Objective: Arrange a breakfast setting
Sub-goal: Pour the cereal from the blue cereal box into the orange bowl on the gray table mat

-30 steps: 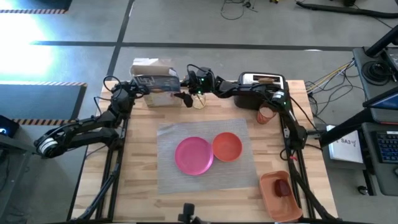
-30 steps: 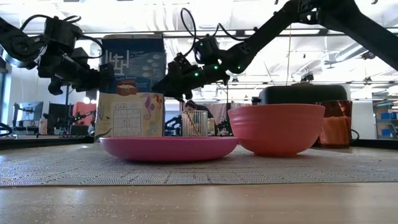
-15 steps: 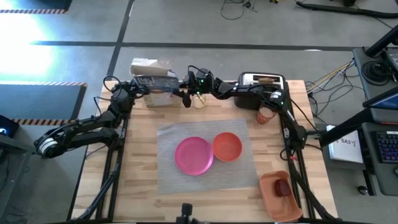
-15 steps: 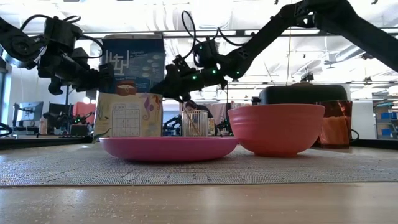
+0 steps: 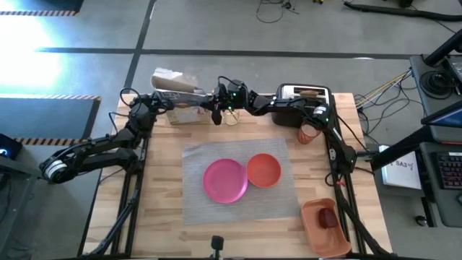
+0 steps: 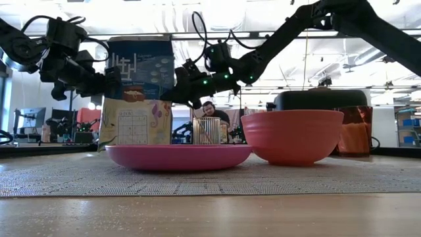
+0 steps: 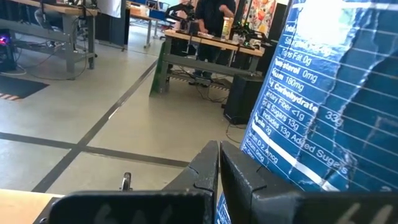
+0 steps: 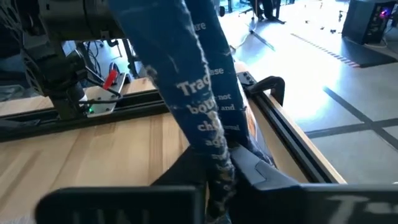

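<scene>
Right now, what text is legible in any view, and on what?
"Carbohydrate", "Sugars 13g", "13g Added Sugars", "180mg": nutrition panel on the blue cereal box, left wrist view.
"Trad...", "not", "and": partial words on the same box's crumpled edge, right wrist view.
Cereal box front, low view: print too blurred to read.
Toaster: no readable marks.

A grey rectangular placemat (image 5: 278, 198) lay mid-table. On it sat a round pink plate (image 5: 225, 180) and, touching its right edge, an orange bowl (image 5: 264, 170) (both empty, upright). A small orange cup (image 5: 309, 133) stood beyond the mat's far right corner. A red apple (image 5: 329, 217) rested near the table's front right corner.
</scene>
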You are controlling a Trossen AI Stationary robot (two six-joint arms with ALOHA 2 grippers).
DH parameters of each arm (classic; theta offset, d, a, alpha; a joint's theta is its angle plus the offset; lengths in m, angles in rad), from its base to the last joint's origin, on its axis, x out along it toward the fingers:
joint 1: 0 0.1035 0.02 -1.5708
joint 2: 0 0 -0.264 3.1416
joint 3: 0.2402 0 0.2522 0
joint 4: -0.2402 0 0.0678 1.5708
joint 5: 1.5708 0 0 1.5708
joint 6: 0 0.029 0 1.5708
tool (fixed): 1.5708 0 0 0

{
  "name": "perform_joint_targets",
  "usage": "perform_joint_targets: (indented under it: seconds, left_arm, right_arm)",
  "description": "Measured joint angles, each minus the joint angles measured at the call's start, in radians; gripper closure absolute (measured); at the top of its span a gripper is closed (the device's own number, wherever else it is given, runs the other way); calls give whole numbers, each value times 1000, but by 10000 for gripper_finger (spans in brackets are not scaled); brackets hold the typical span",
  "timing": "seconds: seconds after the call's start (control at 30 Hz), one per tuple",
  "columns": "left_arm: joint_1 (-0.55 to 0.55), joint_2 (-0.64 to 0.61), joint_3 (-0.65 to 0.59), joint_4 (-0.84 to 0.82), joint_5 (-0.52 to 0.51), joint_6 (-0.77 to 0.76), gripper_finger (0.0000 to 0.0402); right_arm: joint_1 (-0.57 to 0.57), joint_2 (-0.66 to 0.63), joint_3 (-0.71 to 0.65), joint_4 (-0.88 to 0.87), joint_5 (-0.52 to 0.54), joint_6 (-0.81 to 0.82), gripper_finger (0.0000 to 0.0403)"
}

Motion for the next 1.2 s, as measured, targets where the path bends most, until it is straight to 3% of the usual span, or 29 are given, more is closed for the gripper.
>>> perform_joint_targets:
  seconds: [0.2, 0.63, 0.87, 1.07, 1.2]
  left_arm:
    - [-1, -20, 0, 1, 27, -8, 402]
    - [-1, -201, 0, 7, 143, 27, 402]
    - [-1, -266, 0, -8, 229, 29, 402]
    - [0, -295, 0, -43, 244, 27, 402]
    - [0, -316, 0, -49, 276, 27, 402]
  right_arm:
    - [0, -45, 0, -108, -3, 3, 393]
    - [-14, -259, 0, -388, 28, -151, 395]
    - [-6, -310, 0, -416, 29, -147, 395]
    - [7, -322, 5, -427, 35, -150, 395]
    - [6, -372, 48, -531, 55, -164, 395]
